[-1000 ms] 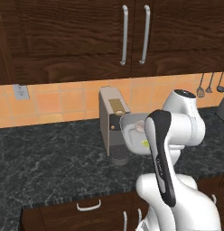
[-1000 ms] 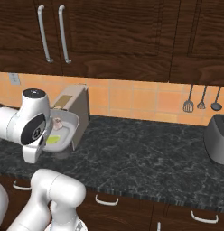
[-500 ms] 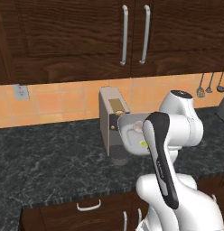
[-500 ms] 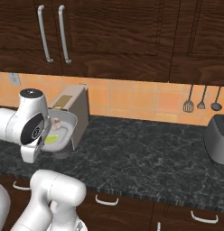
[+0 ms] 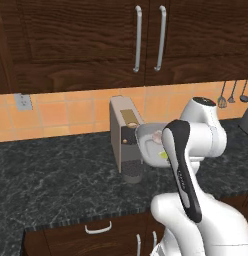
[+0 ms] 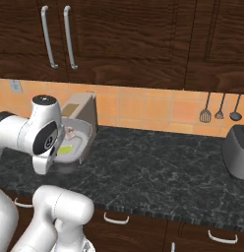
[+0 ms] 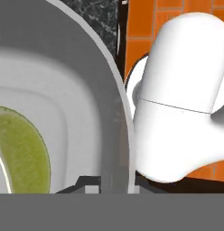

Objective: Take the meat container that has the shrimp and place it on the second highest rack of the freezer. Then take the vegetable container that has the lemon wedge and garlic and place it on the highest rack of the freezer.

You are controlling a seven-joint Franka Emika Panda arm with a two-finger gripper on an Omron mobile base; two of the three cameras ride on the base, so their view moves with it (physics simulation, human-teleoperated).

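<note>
Grey-white vegetable container (image 7: pixel 64 113) with the lemon wedge (image 7: pixel 23 153) and garlic (image 6: pixel 70 132) is up above the counter (image 6: pixel 158 172), our gripper (image 7: pixel 116 180) pinching its rim so it rides level for the freezer's top rack.

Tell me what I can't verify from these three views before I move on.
- Finger contact: hand view cuts the gripper at its bottom edge, straddling the container rim.
- Lemon wedge: cropped by that view's left edge.
- Garlic: small, partly behind the arm in both base views.
</note>
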